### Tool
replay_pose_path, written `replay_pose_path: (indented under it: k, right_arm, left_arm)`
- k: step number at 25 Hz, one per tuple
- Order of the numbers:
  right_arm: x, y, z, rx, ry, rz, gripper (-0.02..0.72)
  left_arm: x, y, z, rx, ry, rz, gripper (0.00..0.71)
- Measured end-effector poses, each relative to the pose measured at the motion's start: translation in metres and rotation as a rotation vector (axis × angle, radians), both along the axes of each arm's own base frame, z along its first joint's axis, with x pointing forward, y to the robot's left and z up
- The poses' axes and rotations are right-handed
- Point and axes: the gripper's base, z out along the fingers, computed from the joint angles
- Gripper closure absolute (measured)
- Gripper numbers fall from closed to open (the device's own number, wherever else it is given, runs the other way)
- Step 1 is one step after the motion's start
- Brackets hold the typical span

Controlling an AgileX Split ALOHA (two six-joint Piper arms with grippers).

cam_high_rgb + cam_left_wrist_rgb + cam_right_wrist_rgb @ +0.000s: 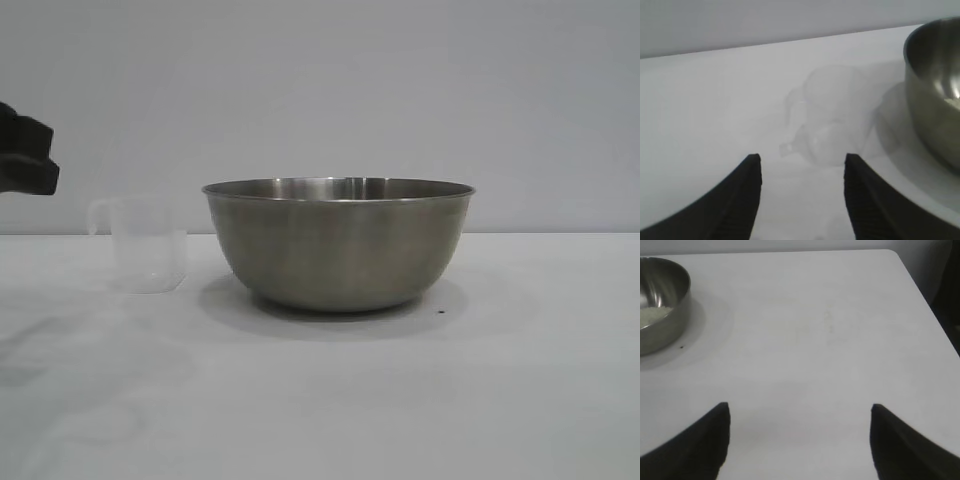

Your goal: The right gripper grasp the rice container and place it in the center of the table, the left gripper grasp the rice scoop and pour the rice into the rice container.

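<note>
Judging the stage: rice [652, 315] already lies in the steel mixing bowl [338, 245], and the clear measuring cup [148, 245] stands upright and looks empty, so the pour seems done and the step in hand is likely clearing away.
Bowl: sits near the middle of the white desk [400, 400], resting flat.
Measuring cup: stands on the desk just beside the bowl, apart from it, handle turned away from the bowl.
Left hand [802, 170]: released, fingers spread, hovering above the desk short of the cup, holding nothing.
Right hand [800, 415]: released, fingers wide, over bare desk well apart from the bowl.
Doing it well: lift the left hand straight back, keeping both fingers off the light cup so it does not tip against the bowl.
</note>
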Motion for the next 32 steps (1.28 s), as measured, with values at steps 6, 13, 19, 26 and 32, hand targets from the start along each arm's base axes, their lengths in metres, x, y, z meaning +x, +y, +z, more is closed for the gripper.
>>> replay_pose_path:
  k: [6, 13, 19, 26, 32]
  right_arm:
    - [0.000, 0.000, 0.000, 0.000, 0.000, 0.000, 0.189]
    - [0.000, 0.000, 0.000, 0.000, 0.000, 0.000, 0.189]
    - [0.000, 0.000, 0.000, 0.000, 0.000, 0.000, 0.189]
    - [0.000, 0.000, 0.000, 0.000, 0.000, 0.000, 0.189]
    - [0.000, 0.000, 0.000, 0.000, 0.000, 0.000, 0.189]
  left_arm:
    - [-0.014, 0.002, 0.022, -0.018, 0.099, -0.018, 0.385]
    - [-0.028, 0.001, 0.067, -0.014, 0.204, -0.062, 0.385]
    - [-0.054, 0.009, 0.115, 0.053, 0.202, -0.118, 0.385]
    - [-0.112, 0.032, 0.163, 0.084, 0.084, -0.145, 0.305]
    - [-0.160, 0.050, 0.165, 0.100, 0.099, -0.152, 0.295]
